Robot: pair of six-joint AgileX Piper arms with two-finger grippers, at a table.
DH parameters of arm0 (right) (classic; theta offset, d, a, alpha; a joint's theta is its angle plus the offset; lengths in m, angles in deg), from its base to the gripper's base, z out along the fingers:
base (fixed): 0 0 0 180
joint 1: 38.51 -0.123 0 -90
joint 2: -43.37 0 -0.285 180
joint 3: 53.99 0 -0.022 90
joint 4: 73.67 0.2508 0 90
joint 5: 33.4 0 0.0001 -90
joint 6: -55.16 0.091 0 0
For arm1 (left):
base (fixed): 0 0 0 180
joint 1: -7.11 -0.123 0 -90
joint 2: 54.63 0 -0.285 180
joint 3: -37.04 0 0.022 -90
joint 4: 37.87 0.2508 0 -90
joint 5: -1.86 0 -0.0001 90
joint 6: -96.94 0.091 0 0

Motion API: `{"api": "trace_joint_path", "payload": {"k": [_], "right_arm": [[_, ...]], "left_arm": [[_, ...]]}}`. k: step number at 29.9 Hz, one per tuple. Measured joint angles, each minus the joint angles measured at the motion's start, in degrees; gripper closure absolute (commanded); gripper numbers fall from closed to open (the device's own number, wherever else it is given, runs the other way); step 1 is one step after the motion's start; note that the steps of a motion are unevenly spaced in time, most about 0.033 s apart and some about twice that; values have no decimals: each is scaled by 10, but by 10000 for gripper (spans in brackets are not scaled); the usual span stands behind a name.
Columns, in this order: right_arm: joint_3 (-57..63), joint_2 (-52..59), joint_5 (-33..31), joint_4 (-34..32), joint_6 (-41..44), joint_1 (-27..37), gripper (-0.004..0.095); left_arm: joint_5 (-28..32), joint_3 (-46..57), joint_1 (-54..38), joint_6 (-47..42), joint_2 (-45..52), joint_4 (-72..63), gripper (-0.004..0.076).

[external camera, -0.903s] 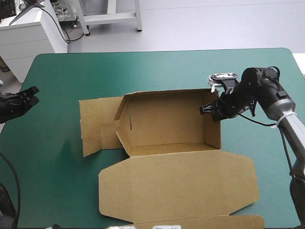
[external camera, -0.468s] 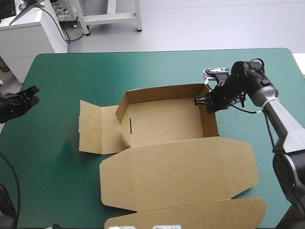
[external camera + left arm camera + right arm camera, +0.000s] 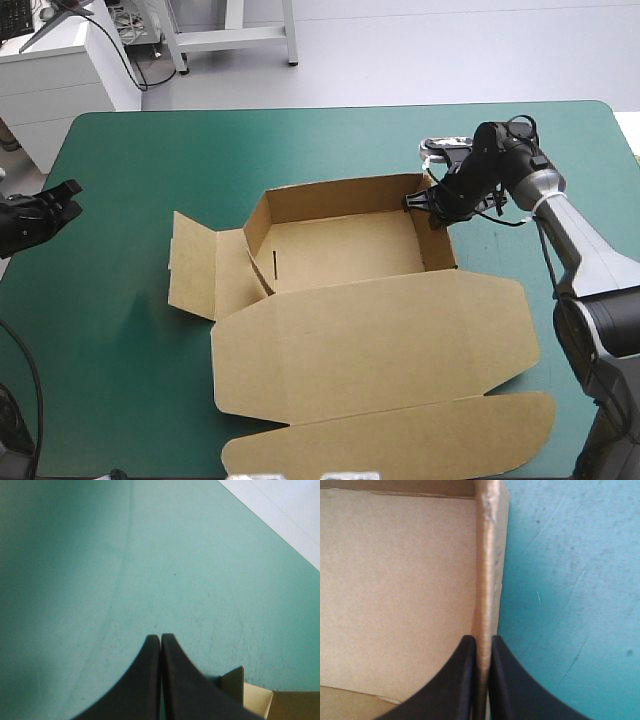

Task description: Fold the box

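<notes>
While upright, box (image 3: 340,250) wall within right pincer (image 3: 481,639)

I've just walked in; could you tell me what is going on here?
The right gripper is shut on the right end wall of the box. The box stands as an open tray, its lid flat toward the near edge of the table. The left gripper, fingers shut and holding nothing, is at the left edge.

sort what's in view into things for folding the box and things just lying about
For the job: brown cardboard box; right black claw, shut on its end wall.
Not in use: left black claw, shut, off the box; teal-green table cover.
</notes>
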Motion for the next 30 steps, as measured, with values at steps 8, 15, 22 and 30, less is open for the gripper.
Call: {"api": "trace_joint_path", "payload": {"k": [8, 15, 22, 30], "right_arm": [[-1, -3, 2, -14, 5, 0, 199], [-69, -4, -36, -16, 17, 0, 92], [-109, 36, -48, -19, 26, 0, 92], [-52, 144, -52, -38, 34, 0, 92]], "left_arm": [[3, 0, 0, 0, 0, -2, 733], [9, 0, 0, -2, 0, -2, 733], [10, 0, 0, -2, 0, -3, 733], [23, 0, 0, -4, 0, -4, 733]]}}
